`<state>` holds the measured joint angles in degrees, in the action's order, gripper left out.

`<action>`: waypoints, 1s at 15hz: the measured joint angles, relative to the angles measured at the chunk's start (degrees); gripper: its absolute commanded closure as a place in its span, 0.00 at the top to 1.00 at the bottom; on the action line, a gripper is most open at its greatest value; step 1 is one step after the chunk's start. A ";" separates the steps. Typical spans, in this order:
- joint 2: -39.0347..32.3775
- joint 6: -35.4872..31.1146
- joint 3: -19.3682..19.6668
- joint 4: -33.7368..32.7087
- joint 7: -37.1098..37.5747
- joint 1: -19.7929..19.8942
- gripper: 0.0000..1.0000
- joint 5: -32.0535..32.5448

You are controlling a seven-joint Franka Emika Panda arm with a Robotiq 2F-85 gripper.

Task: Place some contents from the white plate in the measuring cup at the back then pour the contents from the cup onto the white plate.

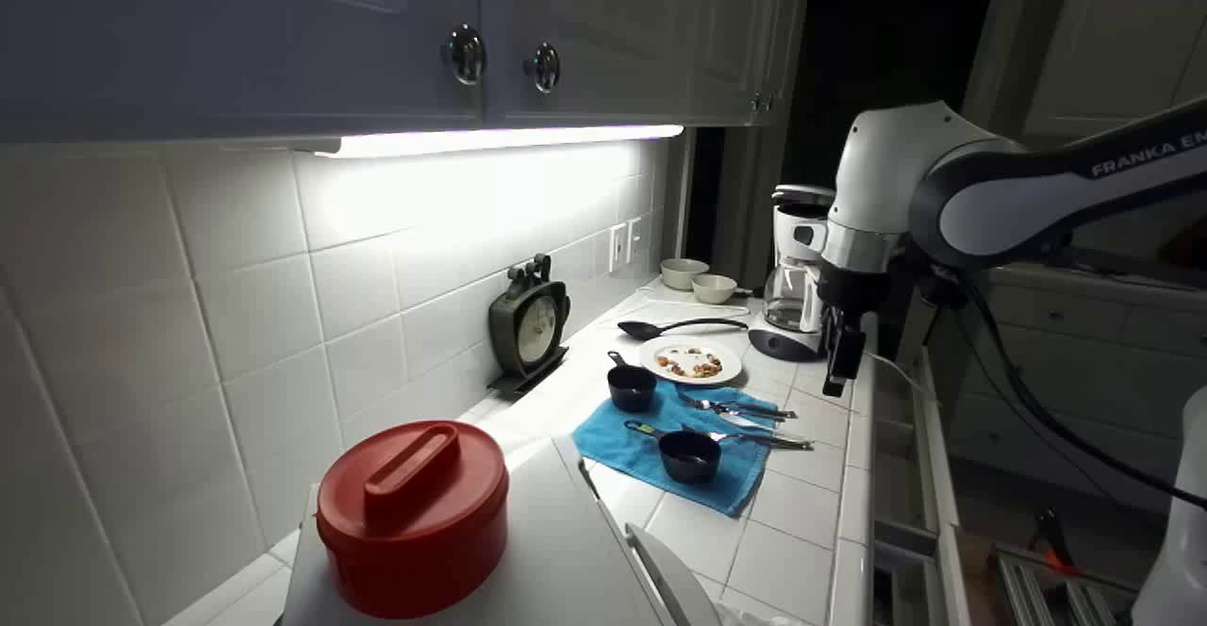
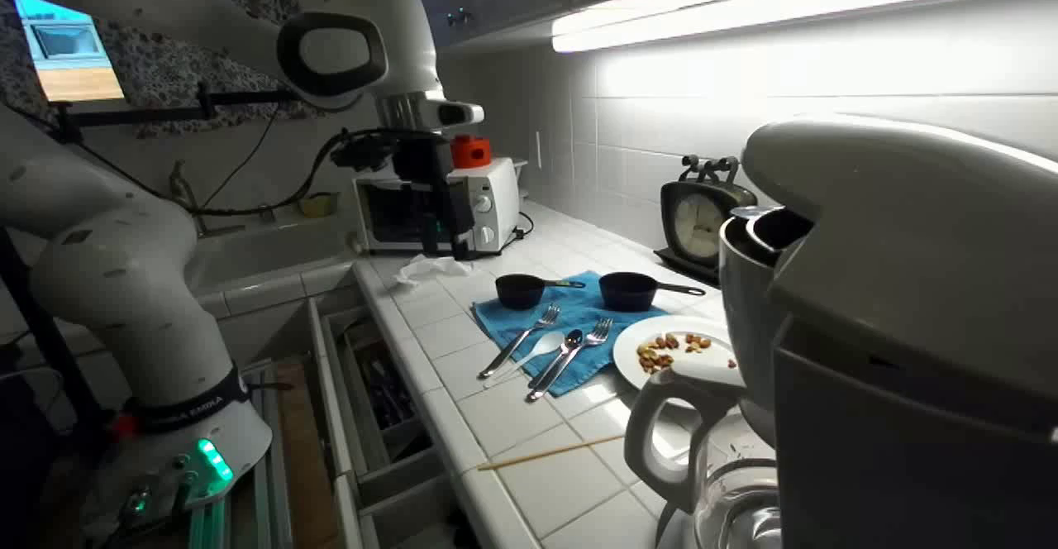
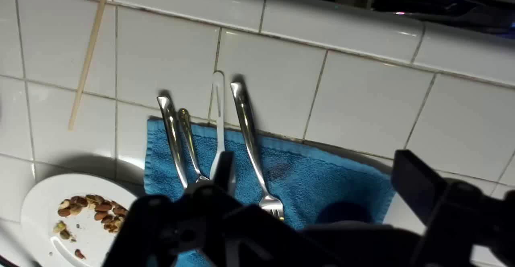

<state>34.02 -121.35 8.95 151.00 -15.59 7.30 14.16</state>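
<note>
Loose nuts [image 3: 103, 207] — an easy spill.
Jaws stand apart, holding nothing; nuts lie on the plate [image 3: 38, 215], the back cup [image 1: 631, 388] near it on the towel [image 1: 603, 435]. A hurried pinch could scatter them off that shallow dish; the look-alike front cup [image 1: 689, 458] invites a wrong reach — or a knock.

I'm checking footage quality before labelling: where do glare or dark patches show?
Both exterior views: the under-cabinet light blown out, wall tiles just beneath it washed white; wrist view: dark shadow beside the white plate, end effector nearly black.
</note>
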 measured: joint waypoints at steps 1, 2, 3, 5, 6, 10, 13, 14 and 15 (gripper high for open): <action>0.00 0.00 0.00 0.00 0.00 0.00 1.00 0.00; 0.00 0.00 0.00 0.00 0.00 0.00 1.00 0.00; 0.00 0.00 0.00 0.00 0.00 0.00 1.00 0.00; 0.00 0.00 0.00 0.00 0.00 0.00 1.00 0.00; 0.00 0.00 0.00 0.00 0.00 0.00 1.00 0.00; -0.88 -3.30 1.36 0.00 0.09 0.17 1.00 0.00; -4.31 -12.58 4.98 0.03 -0.86 0.58 1.00 -0.19; -5.73 -15.33 6.19 0.03 -1.45 0.61 1.00 -0.45; -7.19 -17.34 7.16 -0.01 -1.84 0.67 1.00 -0.66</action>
<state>26.83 -138.69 16.11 150.99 -17.42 7.97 13.50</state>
